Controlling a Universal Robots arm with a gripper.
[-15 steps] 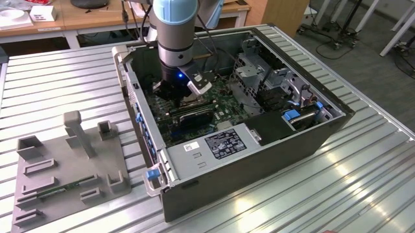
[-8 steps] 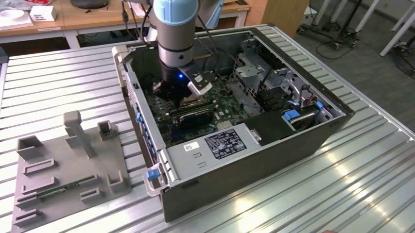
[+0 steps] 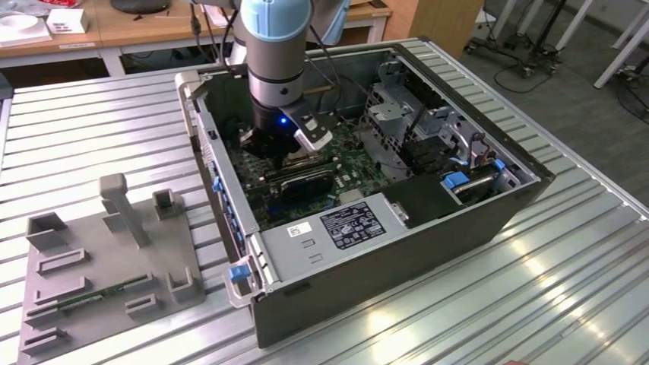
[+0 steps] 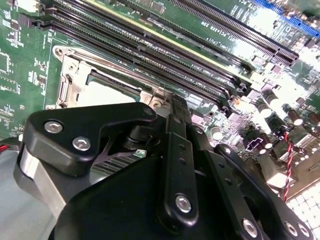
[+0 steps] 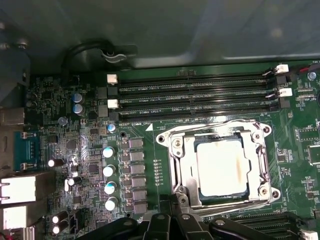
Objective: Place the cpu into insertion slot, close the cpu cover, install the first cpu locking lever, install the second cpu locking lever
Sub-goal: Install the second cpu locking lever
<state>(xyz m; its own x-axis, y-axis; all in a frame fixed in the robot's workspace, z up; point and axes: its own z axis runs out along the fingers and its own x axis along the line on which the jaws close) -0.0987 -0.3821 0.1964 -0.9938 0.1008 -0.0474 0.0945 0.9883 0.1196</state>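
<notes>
The cpu [image 5: 222, 167] is already sitting in its socket on the motherboard [image 5: 75, 135]. In the first wrist view its pale top shows through the window of the cpu cover [image 5: 175, 145], and the cover looks folded down flat around it. That seems to be the point: the frame holds the chip in place so the levers have something to clamp. I can't tell whether either lever is latched yet, because the thin wire bits around the frame are too hard to read.

The gripper [image 5: 172, 217] is right at the socket's edge, on the side facing the memory slots [image 5: 195, 95] at the bottom of the first wrist view. The second wrist view puts its tip [image 4: 172, 102] just beside the corner of the cover, maybe touching it. The fingers look drawn together with nothing visible between them, so my guess is it's poking or pushing at the socket hardware rather than carrying anything.

Pose-wise, the arm comes pretty much straight down into the open computer case [image 3: 487, 220], which lies on its side on the slatted table [image 3: 102, 129]. The gripper [image 3: 279, 148] is deep inside, toward the far end of the case on the exterior view's left. The grey parts fixture [image 3: 112, 258] sits well apart from it – nearer the camera, over on that same left side.
</notes>
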